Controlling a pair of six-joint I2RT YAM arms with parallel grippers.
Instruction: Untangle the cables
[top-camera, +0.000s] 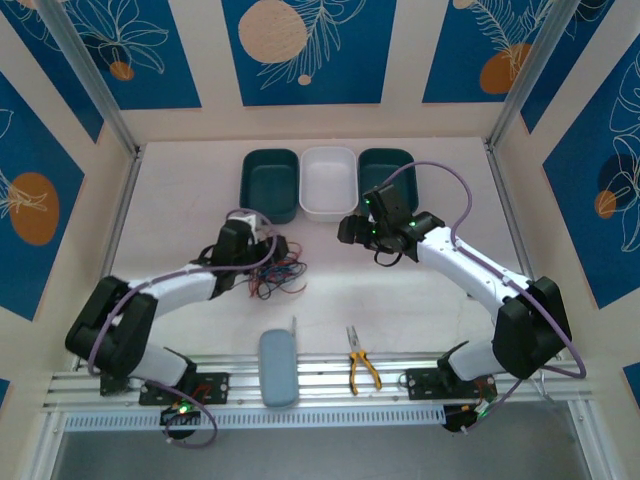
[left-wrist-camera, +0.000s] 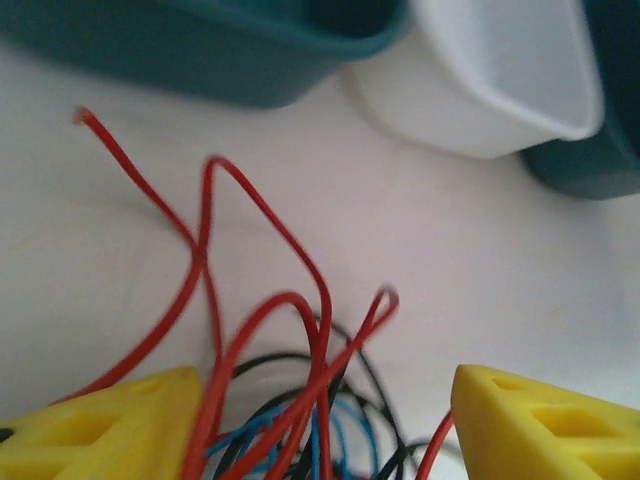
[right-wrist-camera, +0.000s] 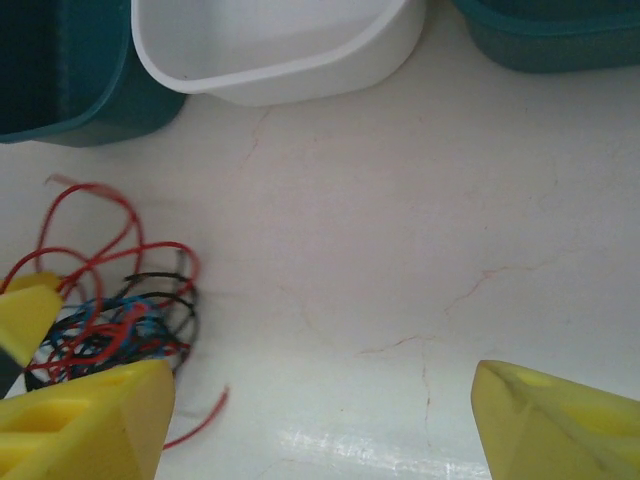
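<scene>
The cables (top-camera: 281, 273) lie as a tangled bunch of red, black and light blue wires on the white table, left of centre. My left gripper (top-camera: 262, 240) sits at the bunch's upper left edge. In the left wrist view it (left-wrist-camera: 325, 425) is open, with the cables (left-wrist-camera: 300, 400) running between its yellow fingers (left-wrist-camera: 100, 430) and red loops reaching out ahead. My right gripper (top-camera: 349, 229) hovers to the right of the bunch, apart from it. It (right-wrist-camera: 325, 425) is open over bare table, and the cables (right-wrist-camera: 120, 310) lie beside its left finger (right-wrist-camera: 90, 420).
Three tubs stand in a row at the back: teal (top-camera: 270, 184), white (top-camera: 328, 181), teal (top-camera: 388, 174). Yellow-handled pliers (top-camera: 361, 363) and a grey case (top-camera: 279, 368) rest near the front rail. Bare table lies between the two grippers.
</scene>
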